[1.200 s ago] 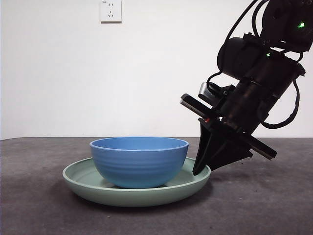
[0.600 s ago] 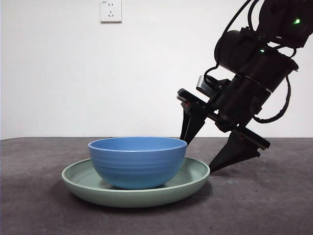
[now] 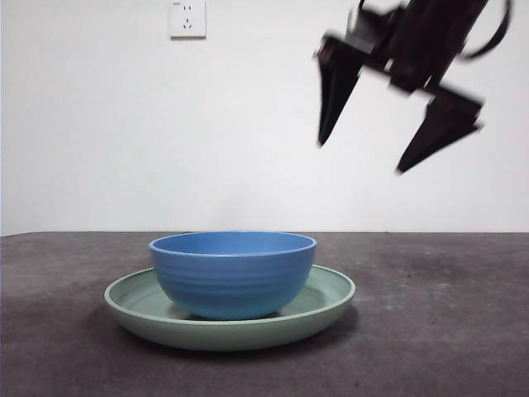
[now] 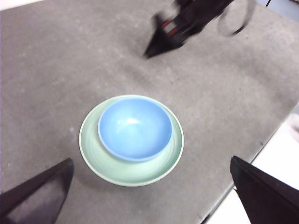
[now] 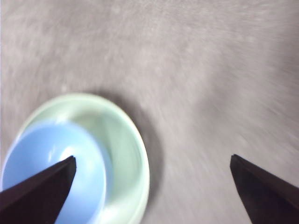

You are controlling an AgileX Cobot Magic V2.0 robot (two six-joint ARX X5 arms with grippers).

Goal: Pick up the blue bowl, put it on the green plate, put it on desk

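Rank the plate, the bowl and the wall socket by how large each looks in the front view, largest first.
1. The green plate, widest of the three.
2. The blue bowl, narrower, sitting in the plate.
3. The wall socket, smallest, though it is farther from the camera, so its true size is unsure.

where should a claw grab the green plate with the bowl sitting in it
Best guess: the raised rim of the green plate, one jaw over it and one under, coming in low from the side. The blue bowl covers the middle, so only the outer ring is free.
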